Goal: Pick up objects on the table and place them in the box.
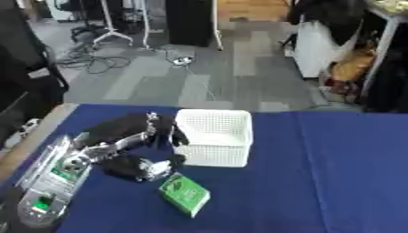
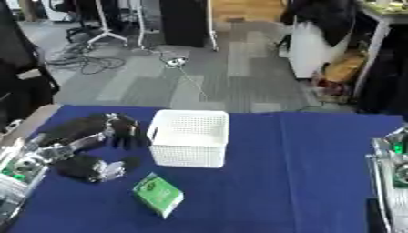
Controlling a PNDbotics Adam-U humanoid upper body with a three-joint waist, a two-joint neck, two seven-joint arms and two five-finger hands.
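Observation:
A white mesh box (image 1: 213, 136) stands in the middle of the blue table. My left hand (image 1: 163, 129) hovers against its left wall, raised off the cloth. Its black fingers (image 1: 177, 138) point sideways, relaxed, open, and nothing shows in them. Just below them a black part of the same hand, with a silvery-white piece (image 1: 137, 167), is also held off the cloth. A green packet (image 1: 185, 193) rests in front of the box, towards the near edge. Of my right arm only a silver forearm (image 2: 390, 168) shows at the right edge in the right eye view; its hand is out of sight.
The blue cloth (image 1: 334, 173) stretches right of the box. The table's left edge (image 1: 36, 136) is bare wood. Beyond the far edge lie grey floor, cables (image 1: 95, 61) and furniture.

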